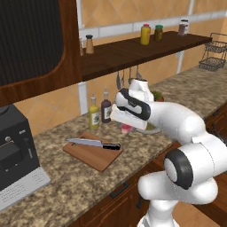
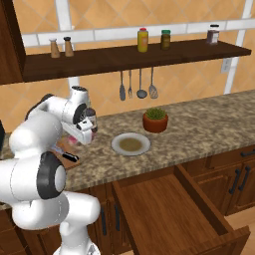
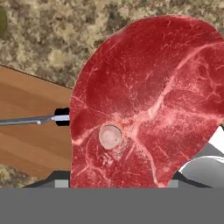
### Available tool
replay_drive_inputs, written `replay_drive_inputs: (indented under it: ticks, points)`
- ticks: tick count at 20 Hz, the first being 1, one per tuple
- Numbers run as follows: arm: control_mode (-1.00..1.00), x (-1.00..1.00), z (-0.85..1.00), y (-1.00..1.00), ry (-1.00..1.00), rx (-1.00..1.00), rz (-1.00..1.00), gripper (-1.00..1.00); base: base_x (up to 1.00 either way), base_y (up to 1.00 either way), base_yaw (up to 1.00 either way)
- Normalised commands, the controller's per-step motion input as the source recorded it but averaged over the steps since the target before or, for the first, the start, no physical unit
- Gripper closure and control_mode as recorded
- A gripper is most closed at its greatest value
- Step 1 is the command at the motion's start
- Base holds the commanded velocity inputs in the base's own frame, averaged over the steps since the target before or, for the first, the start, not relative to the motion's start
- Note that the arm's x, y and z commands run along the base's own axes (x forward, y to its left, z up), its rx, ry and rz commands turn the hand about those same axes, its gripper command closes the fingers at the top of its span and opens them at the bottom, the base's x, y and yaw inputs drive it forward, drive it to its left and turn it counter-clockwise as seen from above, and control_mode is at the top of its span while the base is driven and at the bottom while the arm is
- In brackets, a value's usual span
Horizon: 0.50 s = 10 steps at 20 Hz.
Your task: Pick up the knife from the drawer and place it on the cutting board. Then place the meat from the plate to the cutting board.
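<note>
Red meat (image 3: 144,105) pinched in the gripper (image 1: 129,126).
Held up beside the cutting board's (image 1: 91,155) right edge; knife (image 1: 94,143) lying on top.

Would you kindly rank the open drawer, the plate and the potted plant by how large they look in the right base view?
1. drawer, though it sits nearest the camera.
2. plate.
3. potted plant.

Speckled brown granite-look counter (image 2: 209,124), matt light wood cutting board (image 1: 91,156), shiny steel blade and black plastic-looking handle on knife (image 1: 94,143), moist red marbled meat (image 3: 148,100), smooth pale ceramic-looking plate (image 2: 130,144), reddish-brown wooden drawer (image 2: 169,209), terracotta pot (image 2: 155,123).
</note>
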Motion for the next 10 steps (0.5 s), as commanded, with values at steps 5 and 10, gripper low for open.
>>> replay_drive_inputs:
  ticks: [5,10]
  points:
    - [-1.00,-0.82,-0.08,0.99,0.07,0.00,0.15,1.00,0.00,0.00,0.00]
    - [-1.00,-0.12,-0.18,0.81,0.01,-0.01,0.04,1.00,0.00,0.00,0.00]
